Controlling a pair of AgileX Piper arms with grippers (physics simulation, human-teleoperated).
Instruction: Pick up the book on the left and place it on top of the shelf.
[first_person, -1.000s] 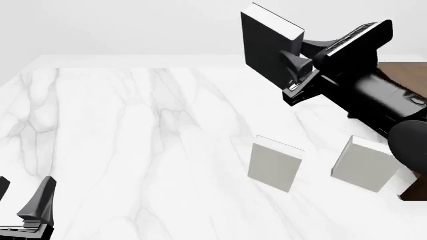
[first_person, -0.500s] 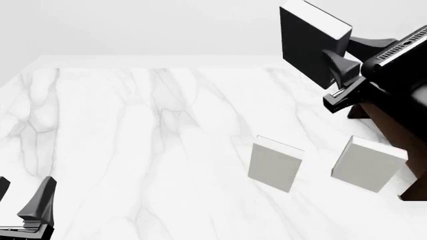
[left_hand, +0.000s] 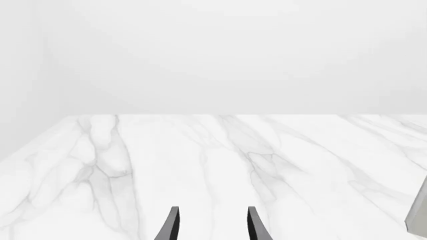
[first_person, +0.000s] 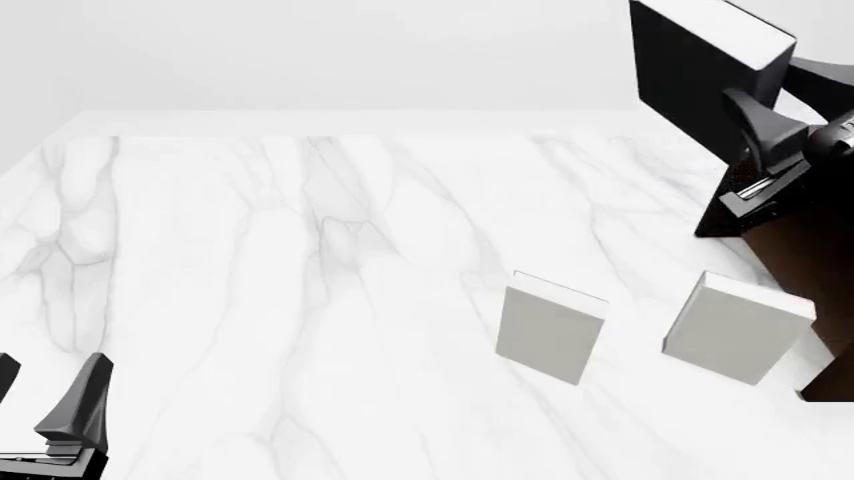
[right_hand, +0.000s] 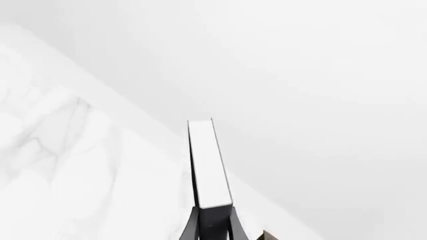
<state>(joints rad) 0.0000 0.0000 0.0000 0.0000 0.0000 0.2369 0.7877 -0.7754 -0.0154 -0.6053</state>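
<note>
Carried rightward and slightly upward across the front view since a second ago, the black-covered rectangular book with a white page edge (first_person: 701, 75) is now held upright in the air near the right edge, above the far corner of the dark brown wooden shelf unit (first_person: 801, 260). It is clamped near its lower edge by the right gripper (first_person: 763, 150), whose fingers are closed on the cover; in the right wrist view the book (right_hand: 209, 165) is seen edge-on between them. Less of the right arm is now visible than before, and more of the shelf is exposed.

The book is judged stiff and fairly light, with smooth covers that could slip or pivot under a narrow pinch; a hold across the covers near the middle of an edge seems best.

The two light grey books (first_person: 550, 327) (first_person: 734, 328) and the marble-patterned white table (first_person: 267, 280) are unchanged. The left gripper (left_hand: 212, 227) is parked with its fingers apart, seemingly holding nothing, though only the tips are shown.
</note>
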